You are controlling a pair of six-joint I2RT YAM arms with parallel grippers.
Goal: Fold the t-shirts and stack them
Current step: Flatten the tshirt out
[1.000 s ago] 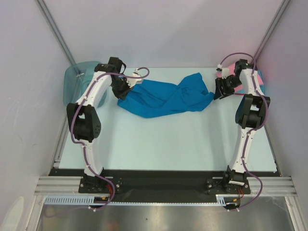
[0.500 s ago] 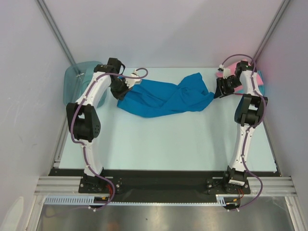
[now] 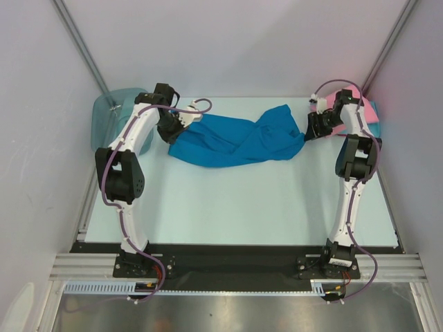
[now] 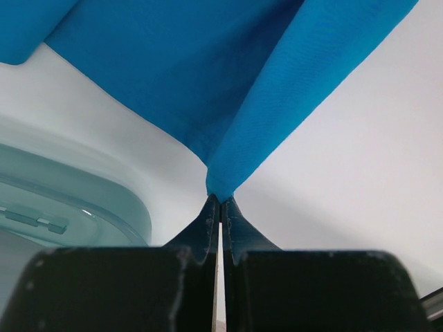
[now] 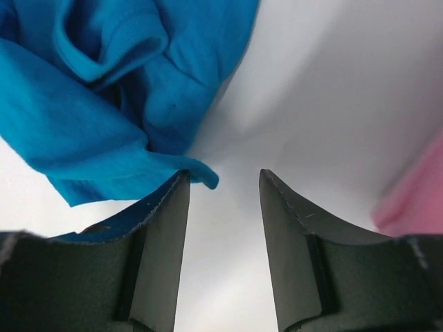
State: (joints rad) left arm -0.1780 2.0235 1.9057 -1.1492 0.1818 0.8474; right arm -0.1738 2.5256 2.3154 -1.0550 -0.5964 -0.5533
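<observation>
The right arm has moved a little to the left and down, so its jaws now sit closer to the blue t-shirt. The right jaws have also closed a tiny bit. The left arm and the shirt have hardly moved.

At the far left stands a see-through teal bin. Just right of it, the left jaws are shut tight on the left edge of the blue t-shirt. In the left wrist view a pinch of cloth comes up out of the closed tips, and the rest of the shirt fans away from them. I think this arm holds its end so the shirt can be pulled flat.

The blue t-shirt lies bunched and wrinkled across the far middle of the tabletop, running from the left jaws toward the right jaws.

The right jaws are about half open and hold nothing. In the right wrist view a corner of the shirt touches the tip of one finger and pokes a little into the gap. It looks like these jaws are lined up to grab that corner.

At the far right, behind the right arm, lies a pink t-shirt, apart from the blue one.
</observation>
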